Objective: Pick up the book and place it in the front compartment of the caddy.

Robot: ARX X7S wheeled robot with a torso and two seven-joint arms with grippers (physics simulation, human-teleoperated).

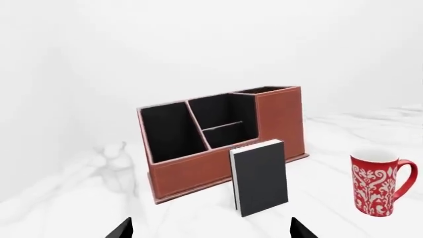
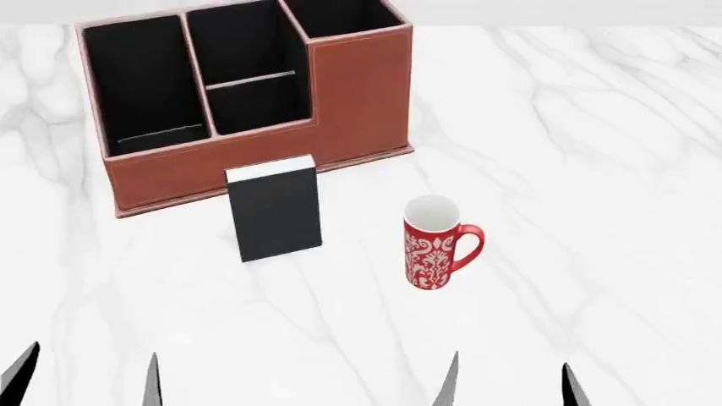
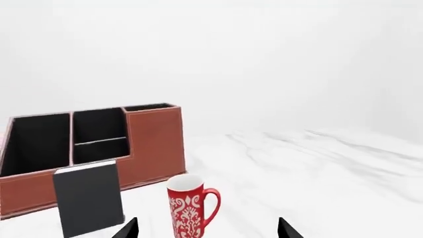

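Note:
The black book (image 2: 276, 211) stands upright on the marble table, just in front of the reddish-brown caddy (image 2: 350, 89). The caddy has black compartments and a low front wall. My left gripper (image 2: 84, 376) is open and empty near the table's front edge, short of the book. My right gripper (image 2: 510, 382) is open and empty, nearer than the mug. The left wrist view shows the book (image 1: 260, 177) ahead, before the caddy (image 1: 278, 116). The right wrist view shows the book (image 3: 88, 198) and the caddy (image 3: 156, 144) off to one side.
A red patterned mug (image 2: 434, 243) stands upright to the right of the book; it also shows in the left wrist view (image 1: 378, 182) and the right wrist view (image 3: 187, 207). The white marble table (image 2: 587, 152) stretches away to the right.

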